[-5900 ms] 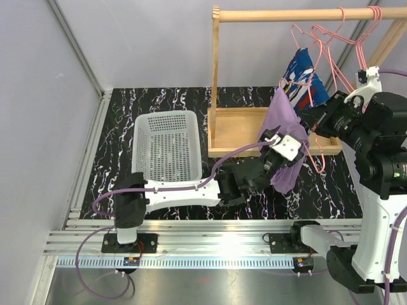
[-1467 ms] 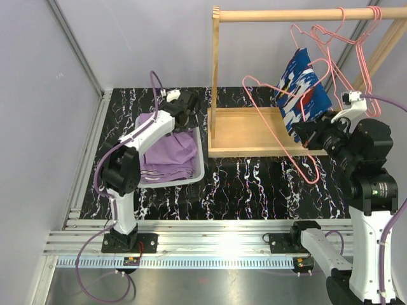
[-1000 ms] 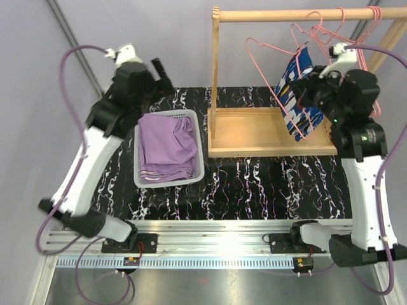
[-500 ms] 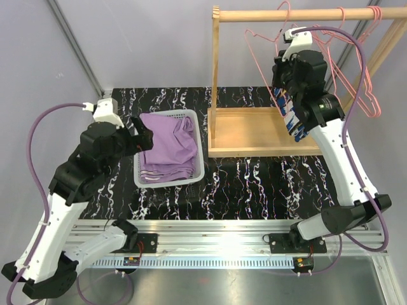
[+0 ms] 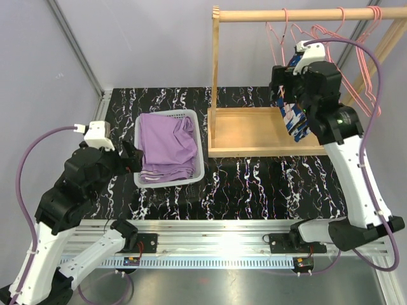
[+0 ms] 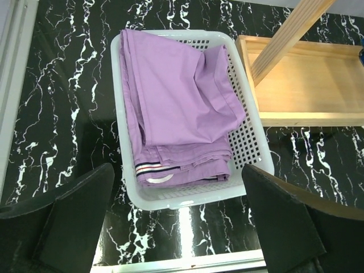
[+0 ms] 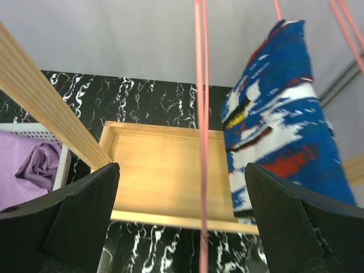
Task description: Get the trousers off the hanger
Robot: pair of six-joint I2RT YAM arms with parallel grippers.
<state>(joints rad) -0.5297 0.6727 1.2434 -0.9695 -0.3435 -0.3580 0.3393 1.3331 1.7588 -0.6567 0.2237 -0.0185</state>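
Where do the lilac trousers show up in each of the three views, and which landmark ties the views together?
Top external: the lilac trousers lie in the white basket, left of centre.
Left wrist: the trousers fill the middle of the picture.
Right wrist: only a corner of them shows at the lower left edge.
Shared landmark: the rack's wooden tray base.

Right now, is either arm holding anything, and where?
Nothing is held. Left gripper: fingers spread above the lilac trousers. Right gripper: fingers spread, a pink hanger wire between them untouched.

The right arm (image 5: 325, 89) hides most of the blue patterned trousers (image 5: 296, 121).
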